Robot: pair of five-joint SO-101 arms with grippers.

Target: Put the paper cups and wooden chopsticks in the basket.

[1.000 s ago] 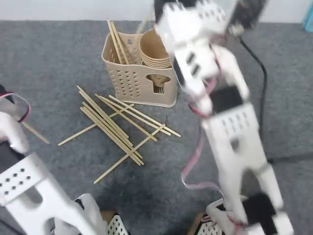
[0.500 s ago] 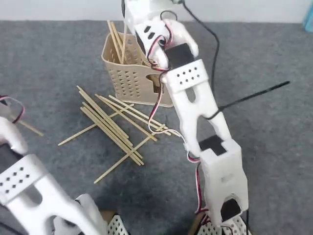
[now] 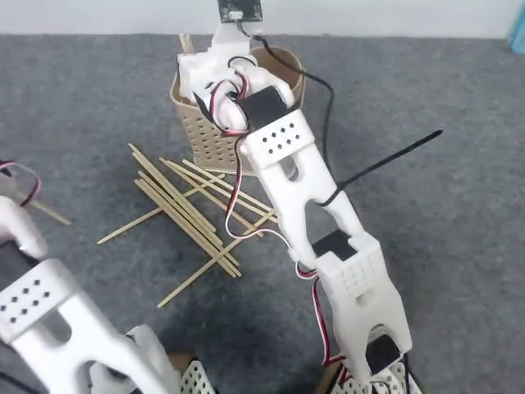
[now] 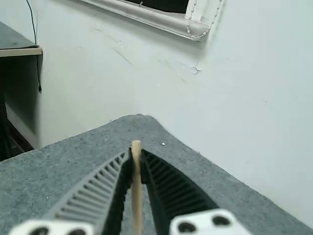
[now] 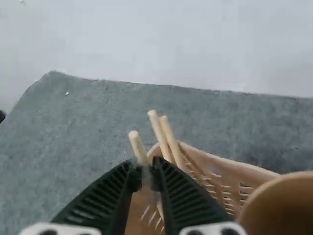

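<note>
Jaws clamped on a chopstick (image 5: 137, 147), the right gripper (image 5: 145, 169) hung at the basket (image 5: 215, 174), stick in line with the jaws, tip beside two standing sticks (image 5: 164, 134), while the left gripper (image 4: 136, 155), pinching another chopstick (image 4: 136, 205), sat well away.

I see a beige perforated basket (image 3: 205, 131) holding brown paper cups (image 3: 293, 71) and upright chopsticks (image 5: 159, 130); more wooden chopsticks (image 3: 193, 215) lie scattered just beside it.
</note>
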